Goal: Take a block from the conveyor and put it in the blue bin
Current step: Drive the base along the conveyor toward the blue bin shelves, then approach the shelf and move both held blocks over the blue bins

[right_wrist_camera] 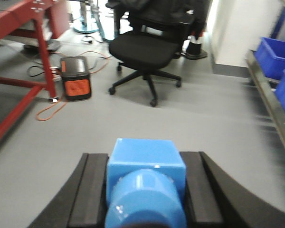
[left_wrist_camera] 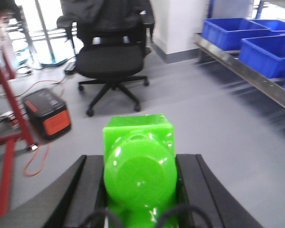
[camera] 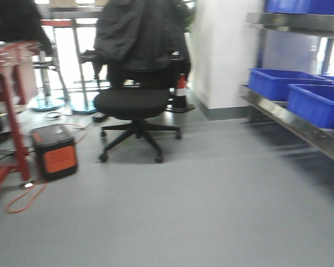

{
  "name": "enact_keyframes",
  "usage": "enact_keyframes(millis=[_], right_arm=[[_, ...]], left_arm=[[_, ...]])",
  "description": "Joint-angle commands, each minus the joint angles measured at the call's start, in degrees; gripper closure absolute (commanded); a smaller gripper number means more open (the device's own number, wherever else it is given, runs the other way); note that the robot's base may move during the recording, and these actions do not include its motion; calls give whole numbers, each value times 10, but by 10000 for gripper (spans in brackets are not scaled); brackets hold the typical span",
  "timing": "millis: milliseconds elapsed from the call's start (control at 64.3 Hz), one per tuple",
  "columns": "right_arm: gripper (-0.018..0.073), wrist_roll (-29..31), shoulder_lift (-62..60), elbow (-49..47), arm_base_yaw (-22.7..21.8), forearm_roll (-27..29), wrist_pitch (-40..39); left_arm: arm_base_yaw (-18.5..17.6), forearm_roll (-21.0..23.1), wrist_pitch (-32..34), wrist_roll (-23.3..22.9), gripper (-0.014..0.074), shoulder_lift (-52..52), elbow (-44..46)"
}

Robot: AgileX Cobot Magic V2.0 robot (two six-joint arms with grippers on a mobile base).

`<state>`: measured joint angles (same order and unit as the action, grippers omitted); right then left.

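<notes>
- Now gripping two blocks at once: green block (left_wrist_camera: 138,142) pinched snug in the left gripper (left_wrist_camera: 140,164), blue block (right_wrist_camera: 142,190) pinched snug in the right gripper (right_wrist_camera: 146,164), jaws closed flat against both sides, nothing loose to see.
- Held up off the grey floor (camera: 211,211), well apart from the blue bins (camera: 278,83) on the metal shelf (camera: 300,125) at the right; not yet dropped in.
- Could bump the long, low shelf edge when swinging right toward the bins.
- Could drop a block short, down onto the floor, if let go before getting over a bin wall.
- Could shake a block loose on a hard bump or a quick turn; blurry at the sides of the pictures, so maybe rolling or turning right now.
- Could roll into the office chair (camera: 133,103) straight ahead, or over the orange cable (camera: 25,200) and the black and orange box (camera: 54,151) at the left.
- Could scrape the red frame of the conveyor (camera: 14,53) at the far left; cannot see the belt top from here.
- Lots of bare floor in the middle and toward the right, so better to head that way, slowly.
- Cannot tell how full the bins are.
</notes>
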<state>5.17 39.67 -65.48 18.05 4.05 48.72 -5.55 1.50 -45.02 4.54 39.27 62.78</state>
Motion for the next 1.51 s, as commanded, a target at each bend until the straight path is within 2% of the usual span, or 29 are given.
enact_keyframes(millis=[0, 1492], right_arm=[[712, 1, -2, -4, 0, -7, -7], [712, 1, -2, -4, 0, -7, -7]], left_arm=[[-3, 4, 10, -2, 707, -3, 1], [-3, 4, 10, -2, 707, -3, 1]])
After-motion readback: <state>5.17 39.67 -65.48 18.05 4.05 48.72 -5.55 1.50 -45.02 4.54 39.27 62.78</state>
